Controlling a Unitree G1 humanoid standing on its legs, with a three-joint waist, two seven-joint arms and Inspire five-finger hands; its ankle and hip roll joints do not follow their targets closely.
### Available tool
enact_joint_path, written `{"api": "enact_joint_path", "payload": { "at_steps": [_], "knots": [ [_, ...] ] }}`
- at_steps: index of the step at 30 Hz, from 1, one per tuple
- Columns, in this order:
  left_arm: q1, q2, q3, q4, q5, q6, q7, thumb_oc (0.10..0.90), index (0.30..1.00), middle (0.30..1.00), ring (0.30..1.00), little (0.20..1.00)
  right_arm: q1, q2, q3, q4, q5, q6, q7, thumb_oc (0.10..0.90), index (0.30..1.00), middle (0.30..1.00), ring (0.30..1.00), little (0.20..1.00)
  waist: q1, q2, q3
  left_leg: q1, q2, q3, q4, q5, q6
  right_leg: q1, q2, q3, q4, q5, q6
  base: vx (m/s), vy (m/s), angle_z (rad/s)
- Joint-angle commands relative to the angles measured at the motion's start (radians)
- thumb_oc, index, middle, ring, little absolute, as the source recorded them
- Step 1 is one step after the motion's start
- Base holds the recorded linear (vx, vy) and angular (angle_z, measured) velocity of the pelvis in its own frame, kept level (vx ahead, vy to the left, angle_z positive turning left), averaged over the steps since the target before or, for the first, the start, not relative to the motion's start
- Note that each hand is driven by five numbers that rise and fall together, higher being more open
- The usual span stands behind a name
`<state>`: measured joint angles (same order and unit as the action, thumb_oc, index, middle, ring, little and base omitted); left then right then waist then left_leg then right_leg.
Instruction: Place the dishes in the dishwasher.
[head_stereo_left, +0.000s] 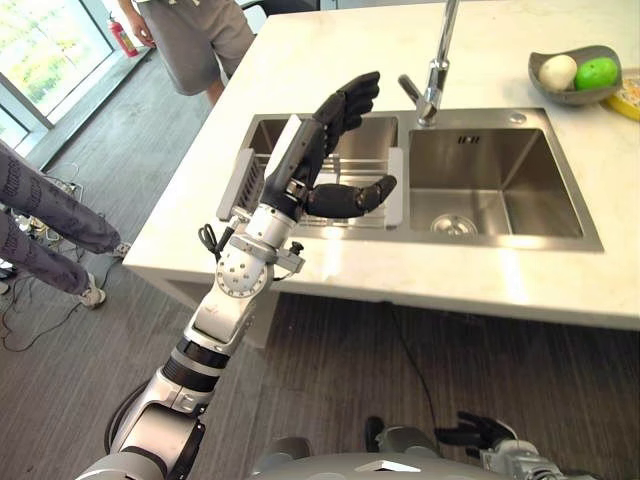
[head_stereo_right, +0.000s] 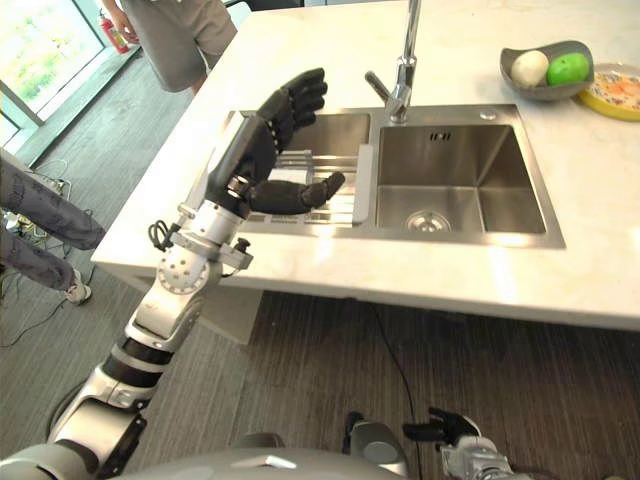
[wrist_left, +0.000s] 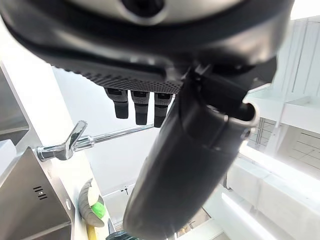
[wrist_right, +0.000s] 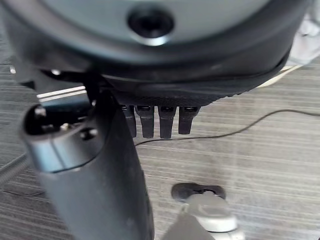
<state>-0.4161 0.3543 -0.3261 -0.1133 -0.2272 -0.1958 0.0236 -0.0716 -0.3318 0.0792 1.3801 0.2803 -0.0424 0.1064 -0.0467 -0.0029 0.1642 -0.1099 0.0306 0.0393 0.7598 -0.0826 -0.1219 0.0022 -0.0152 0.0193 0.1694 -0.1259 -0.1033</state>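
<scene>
Left robot hand (head_stereo_left: 325, 140) raised over the left basin of the sink (head_stereo_left: 500, 175), fingers straight and spread a little, thumb stuck out sideways toward the right basin; it holds nothing. Left wrist view agrees: fingers (wrist_left: 136, 105) extended, thumb free, nothing between them.

Below and just behind that robot hand sits a white dish rack (head_stereo_left: 245, 180) in the left basin, its wire grid partly hidden by the palm and thumb. Whether any dishes lie in the rack cannot be told; the hand covers most of it.

Faucet (head_stereo_left: 435, 70) stands just right of the left robot hand's fingertips, at the back edge of the sink between the two basins, lever pointing toward the hand. Right basin with its drain (head_stereo_left: 455, 225) is right of the thumb, apart from it.

Far right of the hand, on the white bench (head_stereo_left: 330, 60), a grey bowl (head_stereo_right: 522, 88) carries a pale round fruit (head_stereo_right: 529, 67) and a green one (head_stereo_right: 567, 68), touching each other. A yellow plate (head_stereo_right: 612, 92) lies just beside the bowl at the view's edge.

Right robot hand (head_stereo_left: 478, 434) hangs low, well below the bench edge, over the dark striped floor (head_stereo_left: 330, 370); right wrist view shows fingers (wrist_right: 157, 120) straight, gripping nothing.

A person in grey shorts (head_stereo_left: 195, 35) stands beyond the bench's far left corner. Another person's legs (head_stereo_left: 45, 215) show far left of the raised arm.
</scene>
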Motion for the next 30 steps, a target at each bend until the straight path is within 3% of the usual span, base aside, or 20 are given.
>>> {"api": "enact_joint_path", "payload": {
  "at_steps": [1,2,3,11,18,23,29,30],
  "knots": [
    [-0.1,-0.01,0.073,-0.046,-0.017,-0.093,0.042,0.8,0.9,0.9,0.9,0.9,0.105,-0.046,0.003,0.043,0.053,0.024,-0.012,0.8,0.9,0.9,0.9,0.9,0.02,0.041,-0.02,0.037,0.037,0.09,-0.478,0.061,0.023,0.002,-0.061,-0.067,-0.027,0.004,0.201,0.13,-0.023,0.68],
    [-0.1,-0.01,0.073,-0.045,-0.017,-0.093,0.042,0.8,0.9,0.9,0.9,0.9,0.105,-0.046,0.003,0.043,0.053,0.024,-0.012,0.8,0.9,0.9,0.9,0.9,0.02,0.04,-0.02,0.039,0.036,0.091,-0.482,0.063,0.023,0.002,-0.061,-0.067,-0.028,0.004,0.201,0.12,0.04,0.09],
    [-0.103,-0.01,0.073,-0.031,-0.011,-0.088,0.043,0.8,0.9,0.9,0.9,0.9,0.118,-0.05,-0.003,0.056,0.038,0.023,-0.012,0.8,0.9,0.9,0.9,0.9,0.009,0.06,-0.03,0.071,0.036,0.101,-0.563,0.085,0.018,0.018,-0.056,-0.081,-0.043,0.004,0.208,0.15,0.067,-0.07],
    [-0.063,0.01,0.093,-0.011,0.013,-0.064,0.033,0.8,0.9,0.9,0.9,0.9,0.154,-0.017,0.0,0.082,-0.007,0.033,0.001,0.8,0.9,0.9,0.9,0.9,0.011,0.08,-0.059,0.169,-0.003,0.123,-0.709,0.049,0.03,0.055,-0.073,-0.077,-0.119,0.028,0.233,0.12,0.082,-0.14],
    [-0.023,0.078,0.126,-0.031,0.031,-0.067,0.0,0.8,0.9,0.9,0.9,0.9,0.178,-0.09,-0.036,0.092,-0.043,0.034,0.024,0.8,0.9,0.9,0.9,0.9,0.03,0.059,-0.065,0.201,-0.006,0.147,-0.786,0.04,0.043,0.055,-0.077,-0.073,-0.156,0.052,0.254,0.02,0.014,-0.27],
    [0.024,0.142,0.171,-0.084,0.001,-0.078,-0.038,0.8,0.9,0.9,0.9,0.9,0.195,-0.104,-0.045,0.097,-0.058,0.042,0.045,0.8,0.9,0.9,0.9,0.9,0.041,0.059,-0.073,0.233,-0.008,0.154,-0.805,0.034,0.048,0.072,-0.079,-0.069,-0.166,0.055,0.261,0.06,0.001,0.0],
    [0.054,0.162,0.2,-0.101,-0.002,-0.077,-0.046,0.8,0.9,0.9,0.9,0.9,0.2,-0.112,-0.051,0.099,-0.06,0.043,0.054,0.8,0.9,0.9,0.9,0.9,0.047,0.058,-0.073,0.239,-0.008,0.152,-0.804,0.033,0.047,0.078,-0.081,-0.074,-0.169,0.056,0.262,0.02,-0.017,0.11],
    [0.09,0.198,0.241,-0.117,-0.005,-0.079,-0.051,0.8,0.9,0.9,0.9,0.9,0.205,-0.12,-0.06,0.102,-0.065,0.045,0.065,0.8,0.9,0.9,0.9,0.9,0.054,0.06,-0.071,0.241,-0.009,0.147,-0.8,0.034,0.047,0.081,-0.084,-0.077,-0.17,0.057,0.264,0.03,-0.045,0.0]
  ]
}}
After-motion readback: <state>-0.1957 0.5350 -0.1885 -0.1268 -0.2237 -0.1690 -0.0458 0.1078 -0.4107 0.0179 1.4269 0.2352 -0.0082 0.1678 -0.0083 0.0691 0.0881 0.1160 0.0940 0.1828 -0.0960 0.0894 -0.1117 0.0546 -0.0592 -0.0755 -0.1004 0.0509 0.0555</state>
